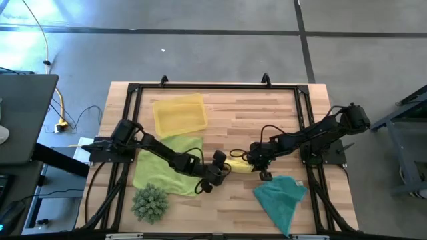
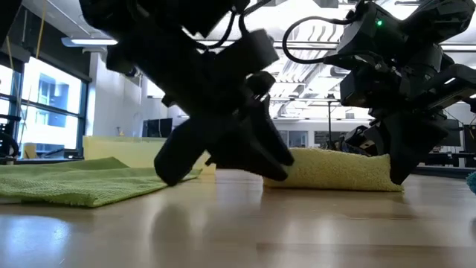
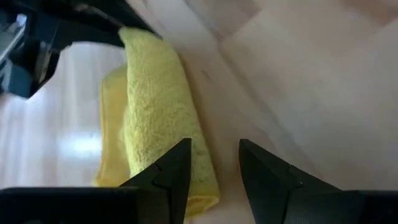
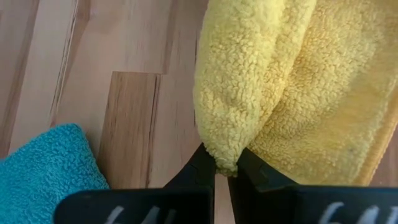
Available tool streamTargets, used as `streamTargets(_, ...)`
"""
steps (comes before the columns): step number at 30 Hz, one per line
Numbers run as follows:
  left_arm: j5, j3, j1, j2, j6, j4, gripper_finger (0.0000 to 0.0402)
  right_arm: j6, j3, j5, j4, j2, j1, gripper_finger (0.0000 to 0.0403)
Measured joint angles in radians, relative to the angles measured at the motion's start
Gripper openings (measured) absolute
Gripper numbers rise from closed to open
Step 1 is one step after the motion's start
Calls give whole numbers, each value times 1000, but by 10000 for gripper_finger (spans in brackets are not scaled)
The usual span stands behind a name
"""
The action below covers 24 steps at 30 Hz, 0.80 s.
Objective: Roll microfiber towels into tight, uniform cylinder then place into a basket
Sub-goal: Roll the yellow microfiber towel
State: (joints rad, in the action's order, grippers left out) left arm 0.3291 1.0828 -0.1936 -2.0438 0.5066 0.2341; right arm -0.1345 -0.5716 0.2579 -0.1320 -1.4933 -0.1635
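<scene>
Basket [image 1: 179,113] sits far left on the table [image 1: 267,113], lime towel [image 1: 163,163] flat in front of it, teal towel [image 1: 280,199] crumpled near right. Yellow towel [image 1: 239,167], partly rolled, lies mid-table between both grippers. Right gripper [image 4: 226,173] pinches its end; left gripper [image 3: 214,171] slightly open beside its other end.

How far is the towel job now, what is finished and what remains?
Done: nothing; the translucent yellow plastic basket holds no towel. In hand: the bright yellow microfiber towel, mostly rolled, right claw pinching its end, left claw open beside it. Left: the flat lime green towel and the crumpled teal towel.
</scene>
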Motion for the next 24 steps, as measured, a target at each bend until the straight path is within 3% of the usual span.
streamTargets(17, 31, 1, 7, 0, 90, 58, 125, 1, 0, 0, 1, 0, 0, 0)
streamTargets(24, 45, 1, 59, 1, -67, 24, 135, 0, 0, -1, 3, 0, 0, 0)
